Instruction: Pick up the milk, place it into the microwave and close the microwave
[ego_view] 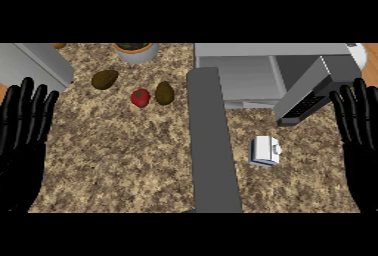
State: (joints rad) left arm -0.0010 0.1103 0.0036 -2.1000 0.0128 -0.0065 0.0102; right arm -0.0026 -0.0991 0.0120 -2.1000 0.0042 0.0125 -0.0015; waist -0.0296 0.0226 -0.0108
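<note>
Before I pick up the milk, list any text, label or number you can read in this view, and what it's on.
No readable text anywhere.
Milk carton: a grey patch on its face, no letters legible.
Microwave door: dark panel with pale specks, too small to read.

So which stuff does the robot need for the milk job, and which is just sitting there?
For the job:
- milk carton, lying on the counter
- microwave, its door open
- left hand and right hand, both open, resting at the edges

Just lying about:
- red fruit
- two brown fruits
- potted plant
</note>
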